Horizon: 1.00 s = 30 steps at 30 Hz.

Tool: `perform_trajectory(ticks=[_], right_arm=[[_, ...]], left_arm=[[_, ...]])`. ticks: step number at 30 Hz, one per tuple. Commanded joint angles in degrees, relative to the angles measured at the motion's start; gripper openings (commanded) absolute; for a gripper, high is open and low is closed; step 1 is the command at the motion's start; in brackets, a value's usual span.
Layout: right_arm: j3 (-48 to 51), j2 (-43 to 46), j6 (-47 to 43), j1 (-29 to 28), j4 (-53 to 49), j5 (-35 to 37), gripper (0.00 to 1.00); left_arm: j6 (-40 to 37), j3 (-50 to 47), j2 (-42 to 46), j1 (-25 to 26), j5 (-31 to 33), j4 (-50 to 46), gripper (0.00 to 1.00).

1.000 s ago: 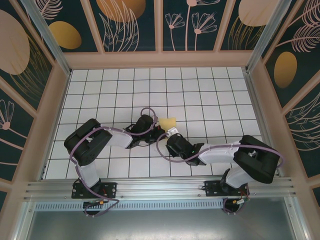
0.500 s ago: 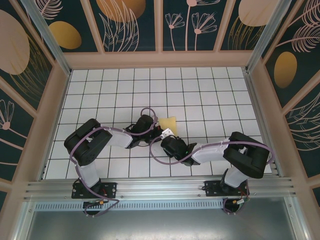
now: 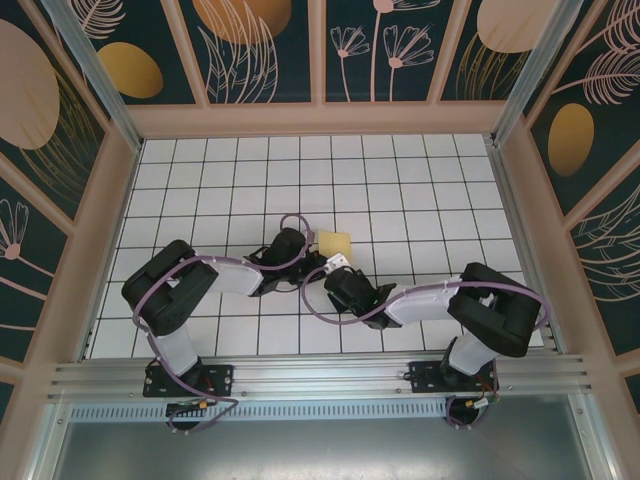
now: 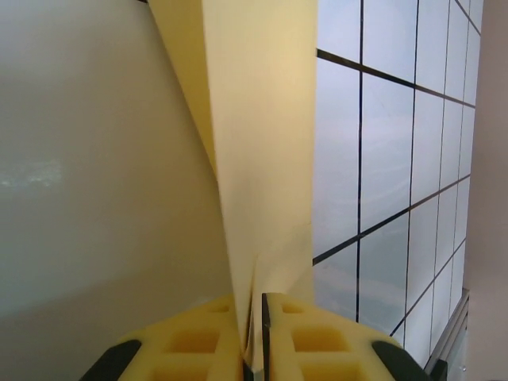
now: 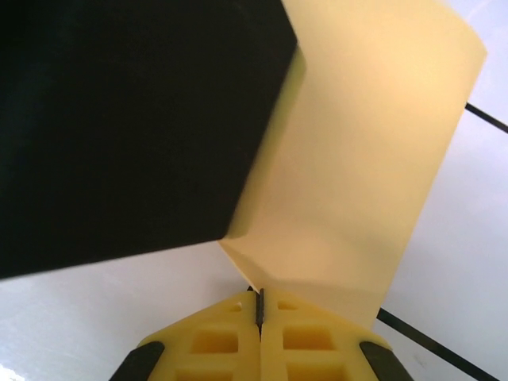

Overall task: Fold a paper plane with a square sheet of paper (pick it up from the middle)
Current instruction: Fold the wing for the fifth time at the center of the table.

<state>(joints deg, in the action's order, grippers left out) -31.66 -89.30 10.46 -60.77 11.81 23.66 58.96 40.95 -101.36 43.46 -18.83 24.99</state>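
Square sheet of paper (image 4: 262, 119), folded, lower edge loose between left fingers (image 4: 222, 321), near corner nipped by right fingers (image 5: 230, 317)

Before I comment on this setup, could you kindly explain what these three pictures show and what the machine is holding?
The overhead picture looks down on two robot arms bolted at the near edge of a white gridded table. The other two come from a camera on each wrist; the yellow blocks at the bottom are that arm's own fingers. Between the arms is a folded yellow paper. Only the right gripper is closed on it; the left gripper is opening, letting go of the paper still between its fingers.
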Motion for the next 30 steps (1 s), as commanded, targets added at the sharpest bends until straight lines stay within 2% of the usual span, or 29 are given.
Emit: perform_trajectory(ticks=[1,4,7,10,14,21,30], right_arm=[[1.85,2.93,2.29,1.62,2.32,-4.89,0.0],[3.89,5.02,3.11,3.42,5.28,-9.43,0.0],[5.74,7.46,4.16,5.23,7.84,-14.21,0.0],[8.08,9.91,5.21,7.49,11.04,-19.26,0.0],[10.91,12.27,6.51,9.76,15.33,-24.35,0.0],[11.85,12.79,6.18,10.4,16.04,-25.25,0.0],[12.06,12.58,4.46,10.32,15.7,-24.5,0.0]], left_arm=[[-1.3,0.76,2.58,0.08,0.93,-1.44,0.2],[-1.35,0.15,4.93,0.09,2.48,-1.96,0.3],[-1.48,-0.84,7.19,0.01,4.02,-2.07,0.35],[-1.74,-1.63,9.19,0.04,5.68,-2.34,0.46],[-2.25,-2.38,10.09,0.03,5.38,-1.3,0.5],[-0.7,-2.39,6.6,0.04,3.45,1.47,0.57],[-0.42,1.18,0.83,0.03,2.83,-0.54,0.56]])
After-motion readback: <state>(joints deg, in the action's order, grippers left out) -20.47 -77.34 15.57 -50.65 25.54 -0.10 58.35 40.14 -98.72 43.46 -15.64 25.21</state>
